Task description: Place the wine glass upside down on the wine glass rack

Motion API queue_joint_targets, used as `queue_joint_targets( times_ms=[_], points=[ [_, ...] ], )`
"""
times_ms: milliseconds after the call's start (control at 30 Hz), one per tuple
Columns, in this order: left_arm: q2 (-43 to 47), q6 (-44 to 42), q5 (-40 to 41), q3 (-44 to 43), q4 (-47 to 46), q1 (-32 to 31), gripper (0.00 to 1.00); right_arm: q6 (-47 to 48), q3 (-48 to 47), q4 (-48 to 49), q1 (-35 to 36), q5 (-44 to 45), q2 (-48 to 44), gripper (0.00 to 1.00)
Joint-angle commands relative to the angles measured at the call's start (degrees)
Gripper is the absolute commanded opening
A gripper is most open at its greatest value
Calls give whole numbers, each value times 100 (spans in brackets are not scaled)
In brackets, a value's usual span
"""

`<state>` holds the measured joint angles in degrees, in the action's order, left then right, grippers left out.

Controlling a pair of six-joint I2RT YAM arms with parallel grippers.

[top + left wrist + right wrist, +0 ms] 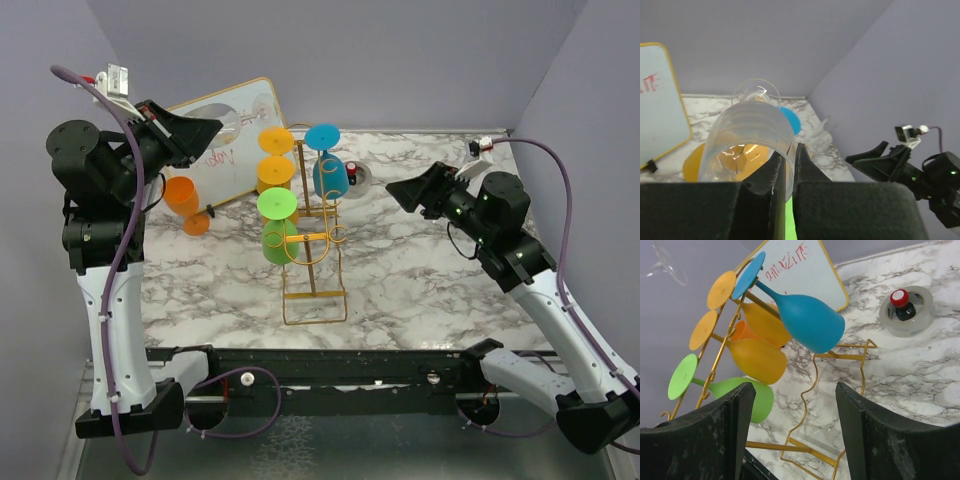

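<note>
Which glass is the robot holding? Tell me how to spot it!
Find the gold wine glass rack mid-table, then look left to the left gripper by the whiteboard. The wine glass it pinches is the only see-through one.

1 orange glass sits near the whiteboard; a tape roll lies apart.

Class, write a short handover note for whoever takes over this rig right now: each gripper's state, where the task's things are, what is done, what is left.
Left gripper: shut on the clear wine glass, raised left of the rack.
Right gripper: open, empty, hovering right of the rack.
Rack: upright mid-table; a blue glass, a green glass and two yellow glasses hang on it upside down.
Done: glass picked up.
Left: carry it to a free loop, hang it upside down, release.
</note>
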<state>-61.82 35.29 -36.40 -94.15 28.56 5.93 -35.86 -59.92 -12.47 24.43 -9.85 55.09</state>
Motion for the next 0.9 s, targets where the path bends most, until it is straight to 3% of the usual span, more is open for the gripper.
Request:
queue_joint_targets(
  times_ms=[0,233,433,633,867],
  points=[
    [-12,1421,-984,117,-2134,35,0,-128,-4,319,19,-137,-55,71],
    [-62,2692,-615,1033,-3906,-179,0,-569,307,932,21,-74,-213,71],
    [-683,2270,390,870,-4207,-1544,0,-1325,570,1967,20,-601,-74,71],
    [-1150,1654,1250,558,-4346,-2713,0,-1860,815,2635,20,-483,-130,71],
    [-1317,1150,2016,1070,-5083,-3877,0,-2815,1427,4315,18,-417,-289,71]
  ],
)
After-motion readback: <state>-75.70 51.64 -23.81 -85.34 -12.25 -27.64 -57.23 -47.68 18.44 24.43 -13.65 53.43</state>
